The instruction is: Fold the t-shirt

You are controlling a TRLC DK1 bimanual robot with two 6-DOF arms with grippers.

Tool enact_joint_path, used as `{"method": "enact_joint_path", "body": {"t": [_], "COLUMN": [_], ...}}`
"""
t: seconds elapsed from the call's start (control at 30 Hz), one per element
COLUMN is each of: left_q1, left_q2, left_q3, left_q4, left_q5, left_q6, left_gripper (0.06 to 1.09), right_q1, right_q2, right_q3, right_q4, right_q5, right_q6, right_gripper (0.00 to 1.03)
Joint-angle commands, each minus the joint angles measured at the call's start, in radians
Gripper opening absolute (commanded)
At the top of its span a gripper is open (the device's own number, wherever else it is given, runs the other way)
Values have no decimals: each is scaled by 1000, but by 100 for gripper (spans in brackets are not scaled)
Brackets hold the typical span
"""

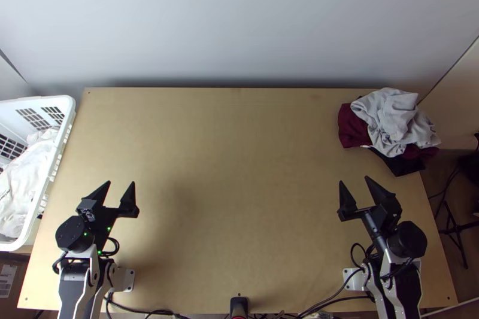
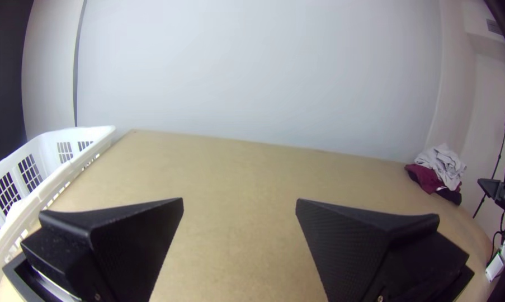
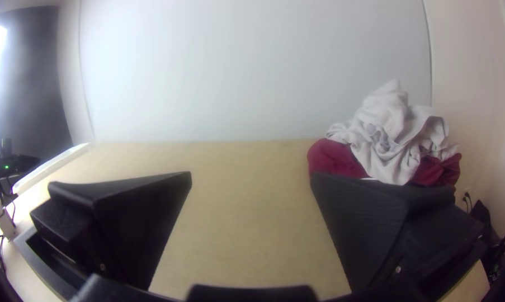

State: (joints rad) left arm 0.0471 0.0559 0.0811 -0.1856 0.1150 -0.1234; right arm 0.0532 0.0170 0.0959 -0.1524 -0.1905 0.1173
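Two claws are hovering over the near part of the bench (image 1: pixel 239 169), one on each side. At the near edge, dark cables (image 1: pixel 143 312) are trailing between the arm bases, and a small black device (image 1: pixel 239 305) is sitting near the middle.

Left claw (image 1: pixel 121 183): hanging over the near left area, pointing toward the far side; released, its black fingers standing wide apart with bare bench showing between them. Right claw (image 1: pixel 354 180): hanging over the near right area; likewise released and grasping nothing.

Along the left side, a white slotted basket (image 1: pixel 67 103) is flanking the bench edge and holding rumpled white cloth (image 1: pixel 18 187).

Far right corner: a bunched pile is lying unfolded, well ahead of the right claw. Light grey cloth (image 1: pixel 392 118) is resting on top, dark red cloth (image 1: pixel 352 127) is emerging beneath, and black cloth (image 1: pixel 398 164) is poking out at the near side. Which piece is forming the t-shirt, I cannot tell.

Behind everything, a pale wall (image 1: pixel 239 20) is standing.
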Motion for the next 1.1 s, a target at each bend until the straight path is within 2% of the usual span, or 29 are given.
{"method": "enact_joint_path", "body": {"t": [0.0, 1.07], "left_q1": [-6, -4], "left_q2": [-31, -56], "left_q3": [-4, -4], "left_q4": [-25, -26], "left_q5": [-51, -52], "left_q6": [-24, -24], "left_gripper": [104, 104], "right_q1": [2, 2], "right_q2": [-20, -20], "right_q3": [-2, -2], "right_q4": [-45, -45], "right_q5": [45, 46], "right_q6": [-4, -4], "right_gripper": [99, 99]}}
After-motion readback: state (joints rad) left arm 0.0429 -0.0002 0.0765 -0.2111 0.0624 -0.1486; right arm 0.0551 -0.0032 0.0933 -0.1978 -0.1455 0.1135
